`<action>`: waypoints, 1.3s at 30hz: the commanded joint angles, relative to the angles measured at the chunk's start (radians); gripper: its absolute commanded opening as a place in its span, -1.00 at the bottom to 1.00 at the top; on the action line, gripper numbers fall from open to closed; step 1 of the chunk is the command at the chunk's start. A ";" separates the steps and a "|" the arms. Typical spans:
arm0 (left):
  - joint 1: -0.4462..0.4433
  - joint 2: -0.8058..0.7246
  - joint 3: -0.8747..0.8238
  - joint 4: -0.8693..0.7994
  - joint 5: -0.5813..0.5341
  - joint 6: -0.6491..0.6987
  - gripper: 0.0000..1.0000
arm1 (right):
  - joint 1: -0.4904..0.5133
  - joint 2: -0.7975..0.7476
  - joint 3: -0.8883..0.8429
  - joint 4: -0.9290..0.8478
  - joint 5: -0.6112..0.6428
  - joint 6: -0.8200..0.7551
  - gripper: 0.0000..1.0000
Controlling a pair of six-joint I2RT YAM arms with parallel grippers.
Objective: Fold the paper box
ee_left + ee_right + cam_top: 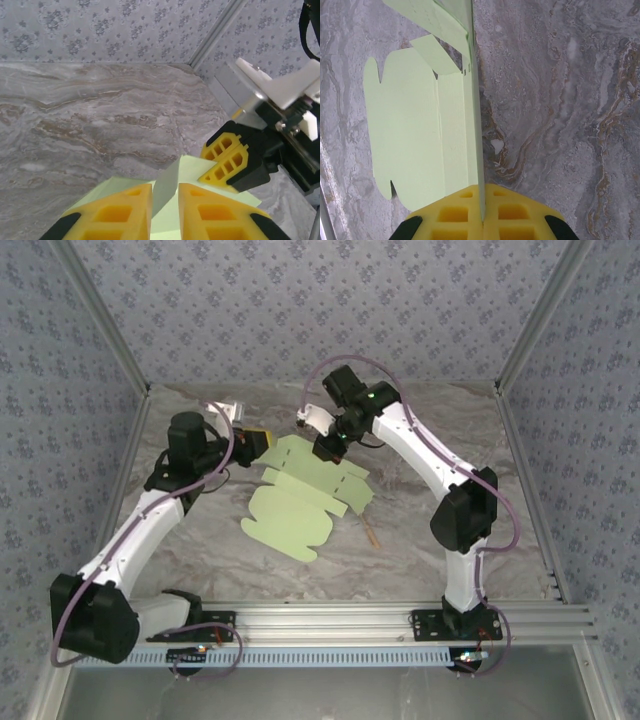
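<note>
Centre of bench [200,550] is taken by the paper box [295,512], a flat sheet with its far flaps raised. Left claw [268,446] and right claw [328,448] crowd its far edge, leaving a tight gap between them. The right claw is clamped on a standing panel. Wooden stick [372,535] lies just beside the sheet's right side. Left arm [140,525] slants over the left edge and right arm [420,455] over the right. The far corners and the near strip by the rail [400,618] are open. Walls [300,300] close three sides.
</note>
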 commanded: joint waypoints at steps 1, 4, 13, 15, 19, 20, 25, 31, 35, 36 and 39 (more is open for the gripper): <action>-0.001 0.041 0.058 -0.046 0.048 -0.039 -0.69 | 0.011 -0.030 -0.005 -0.014 0.016 -0.023 -1.00; -0.005 0.080 0.097 -0.072 0.050 -0.042 -0.78 | 0.017 -0.031 -0.008 -0.011 0.019 -0.027 -1.00; -0.046 0.172 0.144 -0.061 0.136 -0.073 -0.88 | 0.032 -0.029 -0.015 0.013 0.044 -0.007 -1.00; -0.056 0.178 0.146 -0.063 0.147 -0.070 -0.89 | 0.031 -0.024 -0.010 0.013 0.049 0.002 -1.00; -0.064 0.194 0.145 -0.061 0.180 -0.079 -0.90 | 0.022 -0.022 -0.005 0.017 0.049 0.025 -1.00; -0.065 0.197 0.142 -0.053 0.187 -0.085 -0.90 | 0.021 -0.022 -0.001 0.017 0.047 0.029 -1.00; -0.076 0.212 0.123 0.011 0.216 -0.139 -0.91 | 0.014 -0.022 0.001 0.029 0.032 0.059 -1.00; -0.081 0.220 0.097 0.102 0.215 -0.232 -0.91 | 0.007 -0.013 0.002 0.039 0.024 0.097 -1.00; -0.084 0.217 0.073 0.173 0.193 -0.322 -0.88 | -0.001 -0.001 0.004 0.042 0.026 0.119 -1.00; -0.085 0.217 0.069 0.183 0.183 -0.342 -0.87 | -0.003 0.000 0.004 0.046 0.023 0.126 -1.00; -0.087 0.213 0.062 0.175 0.155 -0.361 -0.87 | -0.007 0.002 0.005 0.052 0.014 0.137 -1.00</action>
